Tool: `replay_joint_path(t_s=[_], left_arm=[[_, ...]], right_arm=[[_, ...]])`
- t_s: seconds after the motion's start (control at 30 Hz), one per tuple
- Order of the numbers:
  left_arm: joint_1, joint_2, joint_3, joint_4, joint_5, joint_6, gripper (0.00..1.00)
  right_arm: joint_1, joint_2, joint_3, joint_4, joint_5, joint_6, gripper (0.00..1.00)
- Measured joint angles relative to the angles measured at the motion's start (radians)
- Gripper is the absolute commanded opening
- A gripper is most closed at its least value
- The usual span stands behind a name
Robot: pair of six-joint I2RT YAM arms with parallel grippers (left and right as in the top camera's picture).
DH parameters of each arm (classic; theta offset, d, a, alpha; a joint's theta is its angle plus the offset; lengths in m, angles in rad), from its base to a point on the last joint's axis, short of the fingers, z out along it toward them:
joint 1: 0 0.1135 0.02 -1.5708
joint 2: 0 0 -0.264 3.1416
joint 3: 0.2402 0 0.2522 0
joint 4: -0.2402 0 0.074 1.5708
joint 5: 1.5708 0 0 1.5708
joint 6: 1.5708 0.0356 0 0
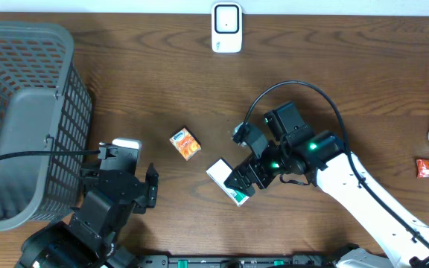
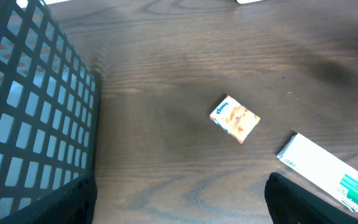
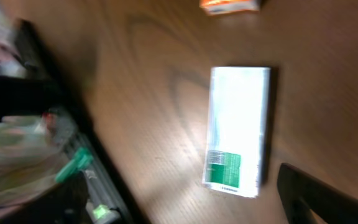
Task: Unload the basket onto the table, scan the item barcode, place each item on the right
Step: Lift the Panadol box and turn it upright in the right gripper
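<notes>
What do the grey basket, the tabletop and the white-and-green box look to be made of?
The basket looks like matte grey moulded plastic, judging by its even grid walls. The tabletop shows brown wood grain with low sheen, possibly laminate. The white-and-green box is probably thin printed cardboard, with crisp folded edges and a smooth face.

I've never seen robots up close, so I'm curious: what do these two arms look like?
The right arm has a white shell, black joints, green lights and a looping black cable. The left arm is mostly black and boxy.
</notes>
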State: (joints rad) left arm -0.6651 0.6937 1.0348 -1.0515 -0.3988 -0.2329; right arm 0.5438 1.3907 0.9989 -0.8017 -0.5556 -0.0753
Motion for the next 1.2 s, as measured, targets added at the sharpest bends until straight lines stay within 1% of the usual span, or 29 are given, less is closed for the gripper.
replay_joint_path(t_s=[0.2,0.33,0.53,0.73,0.93,1.0,1.03,1.1,1.13,1.2], left_arm=[[0.000,0.000,0.000,0.000,0.000,0.000,0.85],[0.000,0.000,0.000,0.000,0.000,0.000,0.85],[0.000,0.000,0.000,0.000,0.000,0.000,0.85],[0.000,0.000,0.000,0.000,0.000,0.000,0.85],[0.000,0.000,0.000,0.000,0.000,0.000,0.85],[0.000,0.000,0.000,0.000,0.000,0.000,0.85],[0.000,0.000,0.000,0.000,0.000,0.000,0.85],[0.000,0.000,0.000,0.000,0.000,0.000,0.85],[0.000,0.000,0.000,0.000,0.000,0.000,0.85],[0.000,0.000,0.000,0.000,0.000,0.000,0.85]], right_arm=[[0.058,0.038,-0.009,0.030,0.190,0.024,0.99],[0.115,0.113,-0.089,0.118,0.270,0.050,0.99],[0.177,0.183,-0.166,0.195,0.312,0.090,0.99],[0.197,0.233,-0.176,0.214,0.384,0.120,0.99],[0.200,0.281,-0.148,0.291,0.439,0.133,0.99],[0.200,0.294,-0.136,0.295,0.451,0.133,0.96],[0.200,0.296,-0.135,0.293,0.452,0.132,0.91],[0.200,0.296,-0.135,0.289,0.458,0.134,0.90],[0.200,0.298,-0.134,0.286,0.461,0.134,0.93],[0.200,0.299,-0.132,0.280,0.463,0.135,0.94]])
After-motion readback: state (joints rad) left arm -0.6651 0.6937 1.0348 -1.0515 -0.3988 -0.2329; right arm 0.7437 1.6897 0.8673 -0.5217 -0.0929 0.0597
